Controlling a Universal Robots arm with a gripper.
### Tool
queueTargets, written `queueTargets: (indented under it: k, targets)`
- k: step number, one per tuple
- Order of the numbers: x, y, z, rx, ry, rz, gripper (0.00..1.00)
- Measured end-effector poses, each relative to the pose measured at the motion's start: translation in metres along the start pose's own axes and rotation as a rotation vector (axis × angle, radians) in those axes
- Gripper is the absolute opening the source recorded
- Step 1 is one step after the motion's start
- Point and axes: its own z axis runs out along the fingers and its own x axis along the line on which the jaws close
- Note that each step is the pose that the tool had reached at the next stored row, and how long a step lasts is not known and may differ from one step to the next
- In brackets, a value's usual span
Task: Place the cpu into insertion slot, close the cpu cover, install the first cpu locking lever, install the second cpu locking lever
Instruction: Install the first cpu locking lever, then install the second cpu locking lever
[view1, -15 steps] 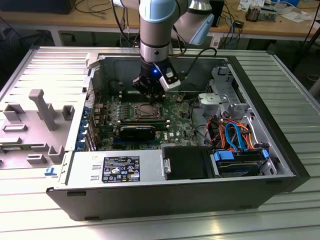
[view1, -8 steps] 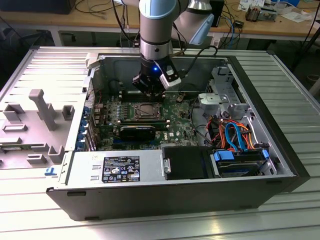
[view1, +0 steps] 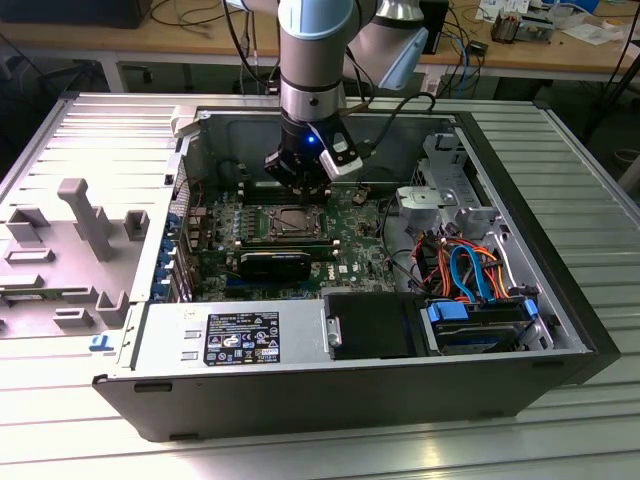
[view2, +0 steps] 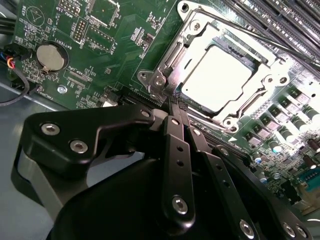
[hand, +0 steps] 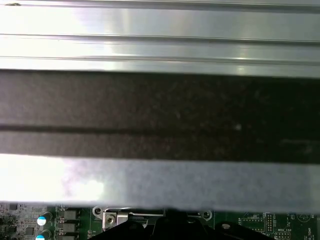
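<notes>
The cpu (view2: 217, 80) lies flat in the insertion slot (view1: 290, 222) on the green board, its silver top showing bright. Over it lies the cpu cover (view2: 172, 50), a silvery frame whose window surrounds the chip. My gripper (view2: 172, 102) is shut, its black fingers (view2: 176, 150) pressed together with nothing visible between them. The tips sit right at one corner of the socket, by a small metal hook (view2: 158, 80). In the exterior view the gripper (view1: 300, 185) hangs just behind the socket, low inside the open case.
Long black memory slots (view2: 270, 20) run beside the socket, and a coin cell (view2: 51, 57) sits on the board. The case holds a power supply (view1: 240, 335) and a drive bay with coloured cables (view1: 470, 275). A grey fixture tray (view1: 70, 240) lies at the exterior view's left.
</notes>
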Motion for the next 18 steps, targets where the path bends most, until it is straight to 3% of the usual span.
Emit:
queueTargets:
  k: [15, 18]
  targets:
    - [0.0001, -0.0033, -0.0002, 0.0, 0.0, 0.0, 0.11]
    - [0.0001, -0.0035, -0.0036, 0.0001, 0.0, 0.0, 0.11]
